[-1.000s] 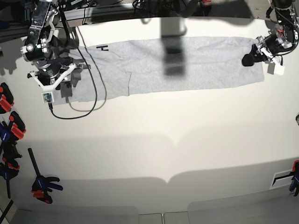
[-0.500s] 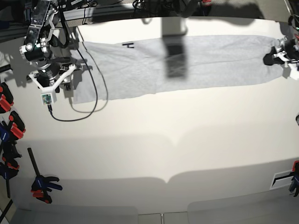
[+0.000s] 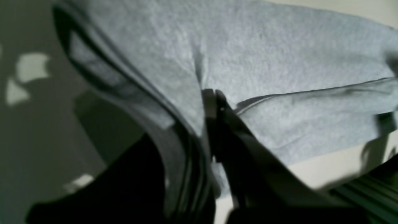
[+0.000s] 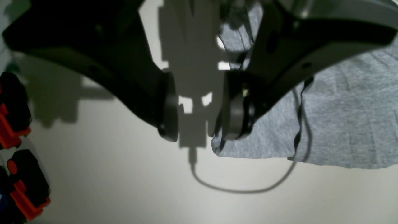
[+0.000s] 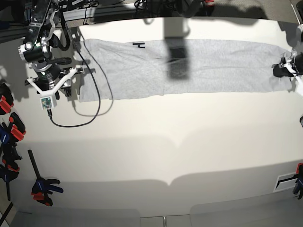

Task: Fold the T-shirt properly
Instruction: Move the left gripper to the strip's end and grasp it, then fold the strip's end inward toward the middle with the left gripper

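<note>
The light grey T-shirt (image 5: 222,66) lies stretched out as a long band across the far side of the table, with a scrap of black lettering (image 5: 138,45) showing near its top edge. My left gripper (image 5: 283,70) is at the band's right end, shut on the cloth. The left wrist view shows its tips (image 3: 213,95) pinching a fold of the T-shirt (image 3: 279,62). My right gripper (image 5: 57,87) hovers just off the shirt's left end, open and holding nothing. In the right wrist view, the right gripper (image 4: 200,109) has one pad over the corner of the T-shirt (image 4: 342,109).
A black cable (image 5: 92,101) from the right arm loops over the shirt's left end onto the table. Orange and black clamps (image 5: 9,130) line the table's left edge, with another (image 5: 45,187) lower down. A post's shadow (image 5: 177,59) falls across the shirt.
My left gripper has moved right with the shirt's end, dragging the whole shirt along. The folded part at the left looks much the same. The right gripper stayed open beside it.
</note>
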### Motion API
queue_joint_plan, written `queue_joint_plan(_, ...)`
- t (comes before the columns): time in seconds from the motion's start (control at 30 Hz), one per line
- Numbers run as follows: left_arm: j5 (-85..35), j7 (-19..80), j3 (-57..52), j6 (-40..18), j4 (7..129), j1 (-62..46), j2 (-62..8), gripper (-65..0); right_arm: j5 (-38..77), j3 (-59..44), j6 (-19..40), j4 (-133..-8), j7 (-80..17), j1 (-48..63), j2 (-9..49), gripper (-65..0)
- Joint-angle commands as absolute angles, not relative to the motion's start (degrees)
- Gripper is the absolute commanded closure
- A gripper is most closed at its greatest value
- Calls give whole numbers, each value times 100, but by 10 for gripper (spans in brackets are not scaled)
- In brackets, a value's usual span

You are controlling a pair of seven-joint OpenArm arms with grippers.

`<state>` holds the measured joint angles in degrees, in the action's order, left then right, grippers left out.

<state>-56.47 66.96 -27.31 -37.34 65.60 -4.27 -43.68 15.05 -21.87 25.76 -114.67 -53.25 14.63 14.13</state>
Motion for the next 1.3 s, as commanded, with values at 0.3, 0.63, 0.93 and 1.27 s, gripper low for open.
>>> queue_joint_plan(0.3, -5555, 7697, -2770, -3321, 8785, -381, -3765, 0, 1546, -2213, 2613, -11583, -5242, 1413, 1476, -227)
queue_joint_plan(0.63, -5557, 7537, -2770, -3253, 10444, -1022, -2967, 0, 1546, -2213, 2613, -11583, -5260, 1413, 1479, -227)
queue_joint_plan(0.93, -5557, 7196, -2768, -3256, 10654, -1225, -2112, 0, 1546, -2213, 2613, -11583, -5260, 1413, 1476, -227)
queue_joint_plan(1.27, -5555, 7192, -2768, -3258, 10654, -1223, -1557, 0, 1546, -2213, 2615, -11583, -5256, 1413, 1479, -227)
